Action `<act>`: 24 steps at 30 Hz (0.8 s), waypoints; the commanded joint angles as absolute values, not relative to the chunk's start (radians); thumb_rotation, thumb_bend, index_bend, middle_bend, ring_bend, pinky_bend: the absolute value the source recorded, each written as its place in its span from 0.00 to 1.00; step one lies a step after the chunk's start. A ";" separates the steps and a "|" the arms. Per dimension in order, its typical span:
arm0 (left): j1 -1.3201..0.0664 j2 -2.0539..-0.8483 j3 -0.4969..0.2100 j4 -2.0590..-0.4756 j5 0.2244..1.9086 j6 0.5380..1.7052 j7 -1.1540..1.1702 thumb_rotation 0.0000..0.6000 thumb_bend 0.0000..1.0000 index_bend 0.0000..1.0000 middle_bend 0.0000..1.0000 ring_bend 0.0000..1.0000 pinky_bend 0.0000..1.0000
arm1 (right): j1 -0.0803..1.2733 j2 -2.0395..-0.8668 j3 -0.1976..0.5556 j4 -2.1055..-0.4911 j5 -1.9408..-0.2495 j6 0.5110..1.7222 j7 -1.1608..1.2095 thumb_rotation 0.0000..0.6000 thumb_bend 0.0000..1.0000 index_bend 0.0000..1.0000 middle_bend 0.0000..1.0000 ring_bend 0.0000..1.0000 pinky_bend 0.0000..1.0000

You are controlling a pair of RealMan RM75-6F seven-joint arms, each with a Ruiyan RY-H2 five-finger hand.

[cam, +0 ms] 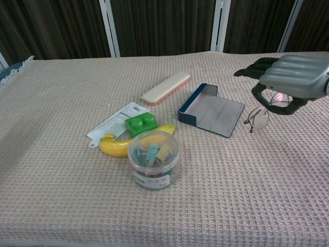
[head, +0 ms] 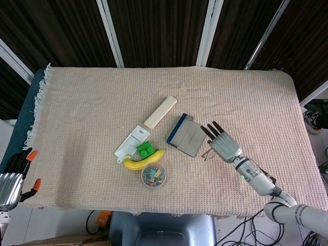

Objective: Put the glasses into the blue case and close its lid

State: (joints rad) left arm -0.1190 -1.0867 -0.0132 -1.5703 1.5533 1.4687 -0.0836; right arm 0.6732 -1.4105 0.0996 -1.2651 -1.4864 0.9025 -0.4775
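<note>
Right hand (cam: 294, 77): fingers grasping the glasses (cam: 258, 118), lifted just right of the case.
Case (cam: 212, 112): open, flat on the counter (cam: 61, 195).
Left hand (head: 11, 179): off the counter's edge, fingers spread, holding nothing.

Glasses (cam: 259, 116) half under right hand (cam: 288, 77)
</note>
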 commanded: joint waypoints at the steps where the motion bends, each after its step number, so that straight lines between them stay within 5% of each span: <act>1: -0.122 -1.086 -0.014 -1.569 1.551 1.463 -0.085 1.00 0.39 0.00 0.00 0.00 0.08 | 0.729 -1.501 0.147 -1.166 -1.420 0.849 -0.496 1.00 0.63 0.76 0.08 0.00 0.00; 24: -0.134 -1.081 -0.021 -1.563 1.523 1.431 -0.097 1.00 0.39 0.00 0.00 0.00 0.09 | 0.912 -1.791 0.169 -0.777 -1.396 0.768 -0.389 1.00 0.63 0.77 0.10 0.00 0.00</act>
State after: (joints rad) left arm -0.1334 -1.0812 -0.0210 -1.5632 1.5235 1.4318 -0.0962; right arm 0.8984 -1.7718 0.1716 -0.7979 -1.3933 0.7748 -0.3991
